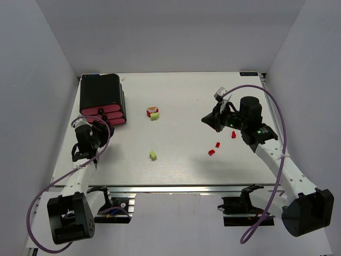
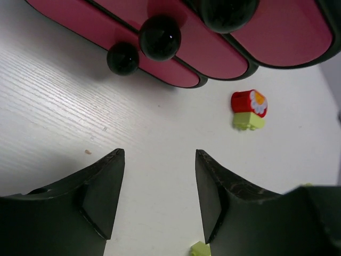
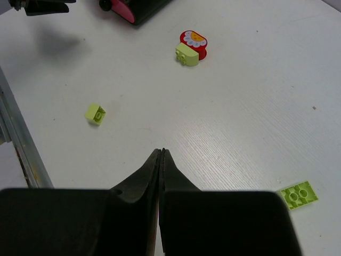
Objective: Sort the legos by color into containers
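From above, the drawer box [image 1: 101,96] sits at the table's [image 1: 181,90] far left. Its pink fronts face the near edge and its long side runs left to right. Red bricks [image 1: 217,144] lie near the right arm.

In the left wrist view, the left gripper [image 2: 159,154] gapes empty before the knobs [image 2: 160,37]. The drawers look closed, so a pull on a round, glossy knob may slip or drag the whole box.

In the right wrist view, the right gripper [image 3: 161,153] is pinched closed on nothing. A flat lime plate [image 3: 299,194] lies beside it, its long axis slanting up to the right.

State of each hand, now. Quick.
Left hand: open, nothing between its fingers.
Right hand: closed, fingertips pressed together, holding nothing.
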Motion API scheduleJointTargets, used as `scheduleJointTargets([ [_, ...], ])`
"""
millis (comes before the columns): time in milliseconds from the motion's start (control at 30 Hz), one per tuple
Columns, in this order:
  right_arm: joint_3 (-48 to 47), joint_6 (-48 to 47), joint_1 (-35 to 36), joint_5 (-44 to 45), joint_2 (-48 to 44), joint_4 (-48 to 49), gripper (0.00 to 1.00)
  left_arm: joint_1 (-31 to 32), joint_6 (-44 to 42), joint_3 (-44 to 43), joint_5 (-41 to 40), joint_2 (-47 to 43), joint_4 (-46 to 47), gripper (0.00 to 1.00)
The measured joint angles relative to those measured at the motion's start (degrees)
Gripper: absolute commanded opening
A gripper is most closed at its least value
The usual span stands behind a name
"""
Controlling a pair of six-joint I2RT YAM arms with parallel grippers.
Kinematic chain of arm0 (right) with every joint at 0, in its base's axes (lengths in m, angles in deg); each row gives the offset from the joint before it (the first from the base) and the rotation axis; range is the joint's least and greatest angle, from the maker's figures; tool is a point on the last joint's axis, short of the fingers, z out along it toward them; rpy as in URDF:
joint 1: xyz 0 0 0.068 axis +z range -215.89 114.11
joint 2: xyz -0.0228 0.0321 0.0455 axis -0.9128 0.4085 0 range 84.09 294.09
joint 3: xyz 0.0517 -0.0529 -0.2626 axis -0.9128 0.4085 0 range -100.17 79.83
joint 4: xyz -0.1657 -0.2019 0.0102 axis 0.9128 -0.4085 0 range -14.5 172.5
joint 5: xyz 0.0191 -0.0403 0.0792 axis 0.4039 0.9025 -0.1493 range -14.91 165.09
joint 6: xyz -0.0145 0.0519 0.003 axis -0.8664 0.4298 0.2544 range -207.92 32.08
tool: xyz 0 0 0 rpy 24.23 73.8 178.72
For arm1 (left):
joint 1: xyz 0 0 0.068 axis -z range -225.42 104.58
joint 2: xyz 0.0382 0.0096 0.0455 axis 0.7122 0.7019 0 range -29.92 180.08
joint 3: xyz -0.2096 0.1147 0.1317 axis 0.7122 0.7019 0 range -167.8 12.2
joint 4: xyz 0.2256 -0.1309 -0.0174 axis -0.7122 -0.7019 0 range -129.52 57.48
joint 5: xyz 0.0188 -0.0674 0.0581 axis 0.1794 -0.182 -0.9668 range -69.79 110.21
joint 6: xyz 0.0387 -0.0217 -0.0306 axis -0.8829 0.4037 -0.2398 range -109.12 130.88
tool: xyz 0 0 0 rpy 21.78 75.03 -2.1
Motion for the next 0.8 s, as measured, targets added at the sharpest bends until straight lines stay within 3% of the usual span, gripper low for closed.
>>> scheduleJointTargets([
  [300,0.00,-0.11,-0.02,-0.48,-0.79,-0.85,0.00,-7.48,10.51,6.80,8.94,1.90,13.94,0.59],
  [800,0.00,-1.53,-0.02,-1.92,-0.83,-1.31,0.00,-14.40,13.44,2.19,15.91,14.88,24.04,0.59],
])
